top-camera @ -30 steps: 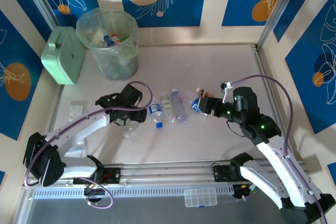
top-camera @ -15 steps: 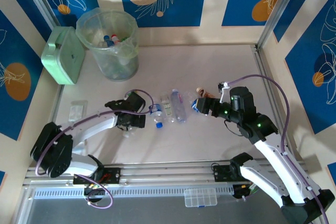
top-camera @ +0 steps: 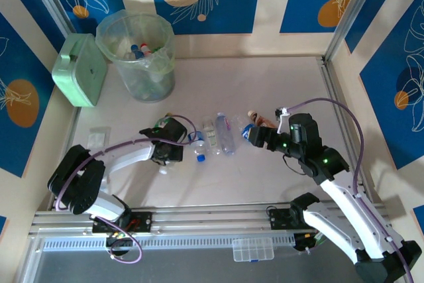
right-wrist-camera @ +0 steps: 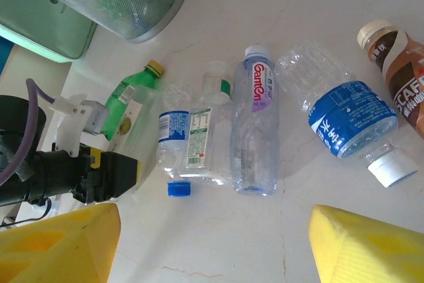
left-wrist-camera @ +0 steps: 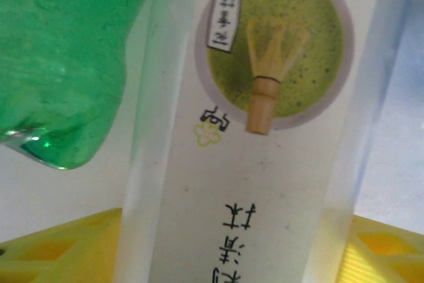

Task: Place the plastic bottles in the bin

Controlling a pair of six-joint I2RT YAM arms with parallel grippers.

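Observation:
Several plastic bottles lie in a row mid-table. A blue-capped bottle [top-camera: 197,144], a green-labelled one [top-camera: 210,132] and a tall clear one [top-camera: 225,133] lie side by side. A blue-labelled bottle [right-wrist-camera: 351,120] and a brown coffee bottle [right-wrist-camera: 401,65] lie further right. My left gripper [top-camera: 168,151] is closing on a clear bottle with a white matcha label [left-wrist-camera: 265,130]; its yellow pads [left-wrist-camera: 59,250] are on both sides. A green bottle [left-wrist-camera: 59,51] lies beside it. My right gripper [right-wrist-camera: 218,243] hangs open over bare table near the row. The bin [top-camera: 136,51] stands at the far left with bottles inside.
A mint-green box [top-camera: 79,71] leans beside the bin. A small clear packet [top-camera: 98,138] lies at the left edge. A clear parts case [top-camera: 252,250] sits on the near rail. Walls close in on three sides.
The left gripper has dropped onto the matcha-label bottle and its jaws have narrowed round it. The right gripper has come down slightly, still open.

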